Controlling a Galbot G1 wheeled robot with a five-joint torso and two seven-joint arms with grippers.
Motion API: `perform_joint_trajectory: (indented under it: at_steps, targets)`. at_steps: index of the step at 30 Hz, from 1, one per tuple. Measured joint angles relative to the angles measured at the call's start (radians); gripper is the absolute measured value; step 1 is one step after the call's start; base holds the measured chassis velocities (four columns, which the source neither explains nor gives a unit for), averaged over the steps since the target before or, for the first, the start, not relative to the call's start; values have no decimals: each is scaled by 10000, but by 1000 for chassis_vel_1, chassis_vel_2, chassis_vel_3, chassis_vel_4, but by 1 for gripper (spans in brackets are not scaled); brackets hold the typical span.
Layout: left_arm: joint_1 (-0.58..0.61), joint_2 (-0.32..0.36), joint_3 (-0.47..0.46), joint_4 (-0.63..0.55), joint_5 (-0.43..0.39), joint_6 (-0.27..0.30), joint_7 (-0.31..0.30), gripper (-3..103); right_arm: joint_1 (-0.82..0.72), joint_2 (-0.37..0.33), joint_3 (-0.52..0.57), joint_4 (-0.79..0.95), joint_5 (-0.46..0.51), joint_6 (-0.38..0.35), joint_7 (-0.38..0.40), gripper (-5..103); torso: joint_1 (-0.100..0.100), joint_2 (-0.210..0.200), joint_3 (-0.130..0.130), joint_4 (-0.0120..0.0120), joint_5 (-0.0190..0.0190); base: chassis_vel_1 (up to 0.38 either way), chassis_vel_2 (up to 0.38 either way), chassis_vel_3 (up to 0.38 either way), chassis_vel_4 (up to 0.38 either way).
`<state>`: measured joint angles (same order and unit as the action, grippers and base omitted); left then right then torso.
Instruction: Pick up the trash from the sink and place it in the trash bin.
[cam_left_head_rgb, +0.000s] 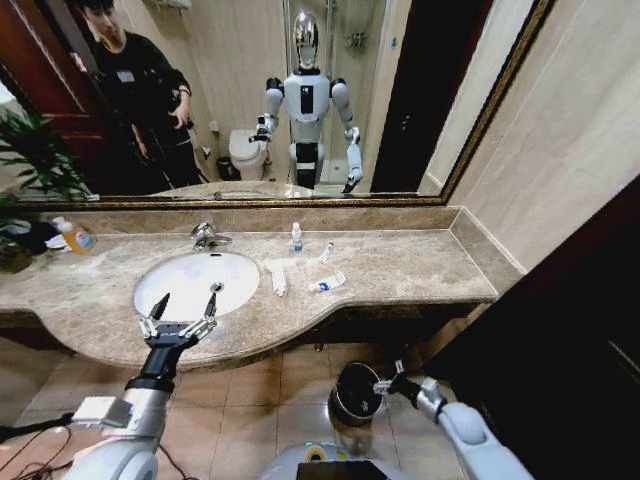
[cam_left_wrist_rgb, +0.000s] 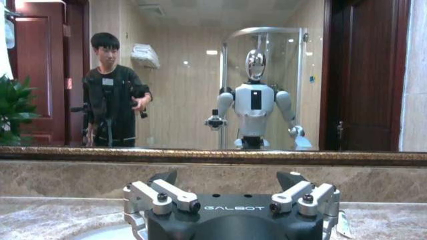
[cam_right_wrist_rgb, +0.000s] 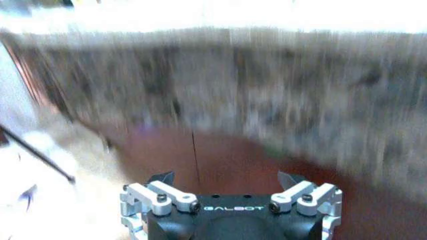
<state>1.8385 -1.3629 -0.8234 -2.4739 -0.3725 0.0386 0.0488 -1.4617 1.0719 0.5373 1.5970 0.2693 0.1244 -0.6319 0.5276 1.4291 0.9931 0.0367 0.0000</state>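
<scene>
1. An orange soap bottle (cam_left_head_rgb: 75, 237) stands at the far left of the beige marble counter (cam_left_head_rgb: 400, 265), close under the mirror frame.
2. The left gripper (cam_left_head_rgb: 187, 301) hangs over the front rim of the white oval sink (cam_left_head_rgb: 195, 282). Its two dark fingers are spread wide apart with nothing between them. In the left wrist view the same gripper (cam_left_wrist_rgb: 227, 178) faces the mirror with its fingertips parted and empty.
3. The chrome faucet (cam_left_head_rgb: 208, 236) sits at the back edge of the basin, between it and the mirror.
4. A long crumpled white tissue (cam_left_head_rgb: 277, 276) lies on the counter just beside the right rim of the sink, running front to back.
5. A small clear upright bottle with a white cap (cam_left_head_rgb: 297, 237) stands behind the tissue, near the wall.
6. A small white tube (cam_left_head_rgb: 326, 252) lies on the marble to the right of that bottle, apart from it.
7. A white-and-blue packet (cam_left_head_rgb: 328, 283) lies flat in front of the tube, near the counter's front edge and just right of the tissue.
8. The small round black trash bin with a shiny metallic rim (cam_left_head_rgb: 356, 392) stands on the tiled floor below the counter's edge.
9. The right gripper (cam_left_head_rgb: 388, 383) sits low, just beside the bin's right rim. In the right wrist view its fingers (cam_right_wrist_rgb: 291, 179) stand apart, holding nothing.
</scene>
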Motion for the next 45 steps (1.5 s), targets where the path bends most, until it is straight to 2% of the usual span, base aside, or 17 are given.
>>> perform_joint_trajectory:
  at_steps: [4,8,10,13,14,15,16,20,21,23,24,27,32,37,45]
  targets:
    - [0,-1,0,0,0,0,0,100,-164,-238,152,959,420,-73,-1,100,0,0,0,1,-1,0,0,0,0]
    - [1,0,0,0,0,0,0,100,-224,-787,270,3087,980,-643,166,100,0,0,0,1,-1,0,0,0,0]
    - [0,0,0,0,0,0,0,100,-165,-878,233,3421,1097,-829,281,100,0,0,0,0,-2,0,0,0,0]
    - [0,0,0,0,0,0,0,100,386,-1165,-133,4250,1572,-1701,986,100,-1,0,0,-1,-2,0,0,0,0]
    - [0,0,0,0,0,0,0,100,946,-1320,-436,4458,1912,-2282,1454,100,0,0,0,1,-1,0,0,0,0]
    - [0,0,0,0,0,0,0,100,1272,-1399,-620,4474,2084,-2515,1748,100,0,0,0,3,-1,0,0,0,0]
    - [0,0,0,0,0,0,0,100,1272,-1399,-620,4474,2084,-2515,1748,100,0,0,0,3,-1,0,0,0,0]
    - [0,0,0,0,0,0,-1,100,2710,-1531,-1830,4014,2829,-3228,3753,100,2,0,2,2,0,0,0,0,0]
    - [0,0,0,0,0,0,-1,100,2710,-1531,-1830,4014,2829,-3228,3753,100,2,0,2,2,0,0,0,0,0]
    - [0,0,0,0,0,0,0,100,3393,-1250,-2501,3552,3166,-3378,4869,100,1,-1,2,2,0,0,0,0,0]
    - [0,0,0,0,0,0,0,100,3393,-1250,-2501,3552,3166,-3378,4869,100,1,-1,2,2,0,0,0,0,0]
    - [0,0,0,0,0,0,0,100,4074,-740,-3171,3217,3692,-3444,6122,100,2,-1,2,2,-2,0,0,0,0]
    - [0,0,0,0,1,0,0,100,4542,-284,-3771,3249,4013,-3588,6849,100,1,-1,1,2,-2,0,0,0,0]
    - [0,0,0,0,0,0,0,100,4719,32,-4208,3147,4041,-3676,6939,100,1,0,0,1,-2,0,0,0,0]
    - [0,0,0,0,0,0,0,100,5393,643,-4987,1856,3994,-3873,7107,100,0,-1,1,1,-1,0,0,0,0]
